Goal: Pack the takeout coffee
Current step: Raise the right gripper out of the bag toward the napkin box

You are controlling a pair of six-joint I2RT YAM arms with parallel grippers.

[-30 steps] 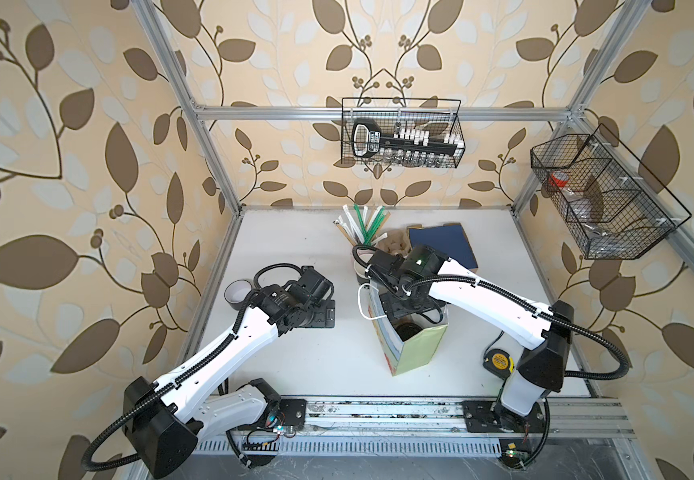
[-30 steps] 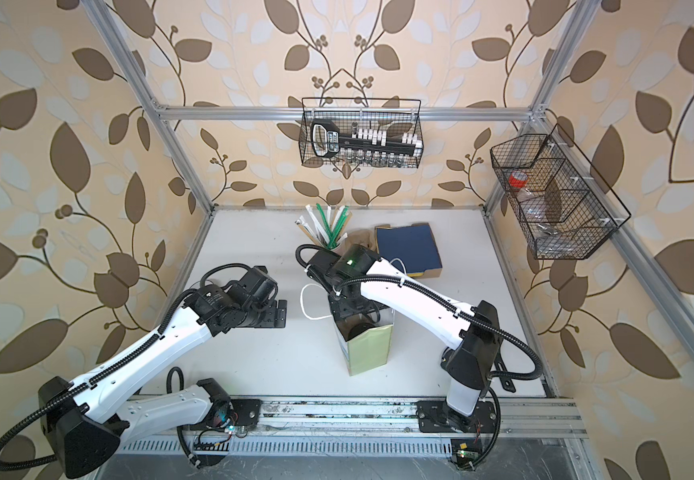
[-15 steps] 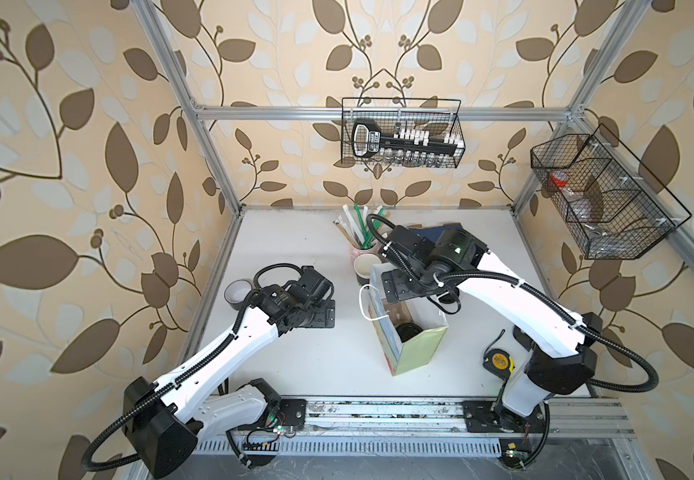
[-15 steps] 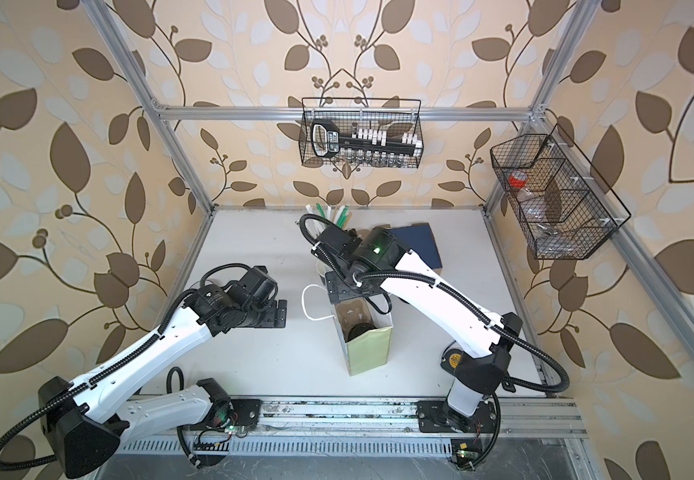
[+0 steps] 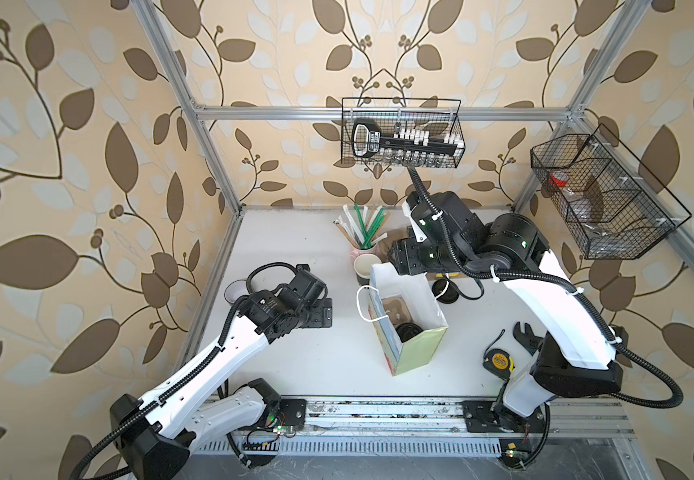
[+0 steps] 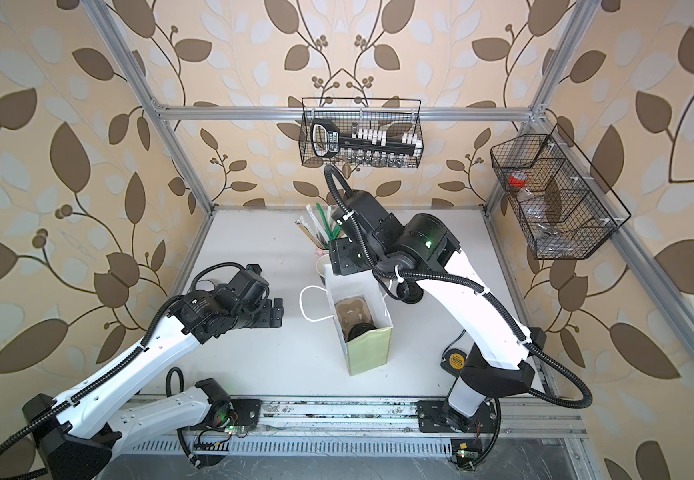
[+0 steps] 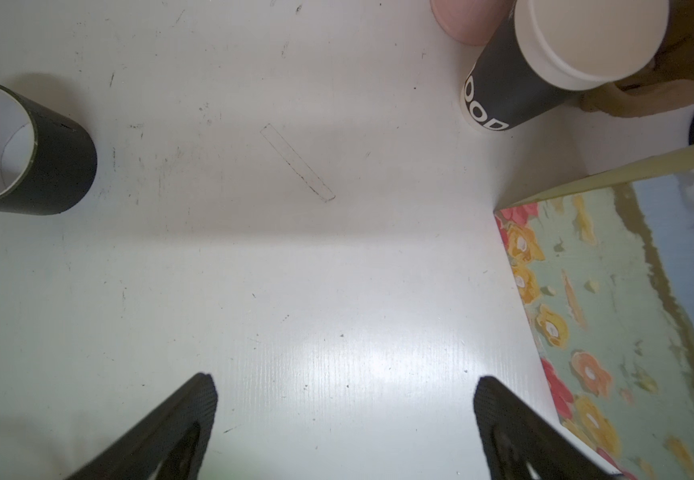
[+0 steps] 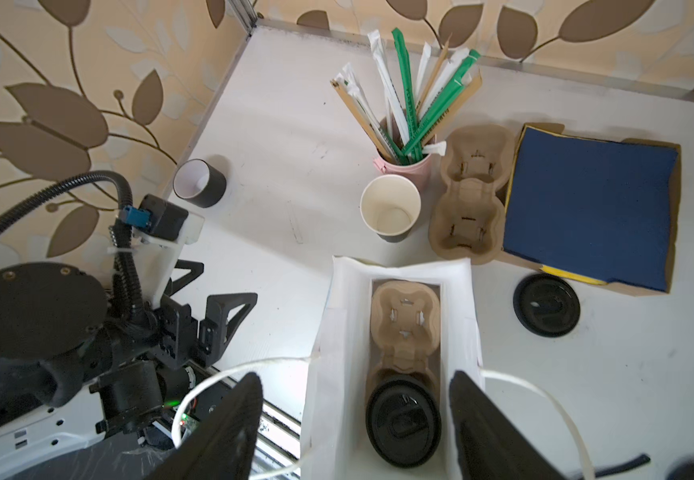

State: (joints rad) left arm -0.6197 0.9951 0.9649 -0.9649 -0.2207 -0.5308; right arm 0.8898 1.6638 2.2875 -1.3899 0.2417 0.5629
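The right gripper (image 8: 355,378) hangs above a paper bag (image 8: 339,332), its jaws apart and nothing between them. Straight below it, inside the bag, lies one cardboard carrier (image 8: 405,316). A black lid (image 8: 403,419) fills the carrier pocket between the two fingers. What sits under that lid is hidden.

Two black cups with white insides stand open on the table (image 7: 337,270), both outside the bag. The lettered cup (image 8: 391,208) is ahead of the right gripper's fingertips, just past the far end of the bag. It stands just beside one pink cup of straws (image 8: 405,166). The other cup (image 8: 199,189) stands well apart from it, close to the wall.

The left gripper (image 7: 345,386) hovers over bare table, jaws spread wide and empty. The other cup is on its wall side and the bag is near on its opposite side. The lettered cup lies farther off, past the bag's corner.

A second carrier (image 8: 467,195) lies on the table between the pink cup and one box of blue napkins (image 8: 590,208). A second lid (image 8: 546,304) lies flat on the table beside the bag, on the side away from the left gripper. One tape measure (image 5: 499,361) lies near the right arm's base.
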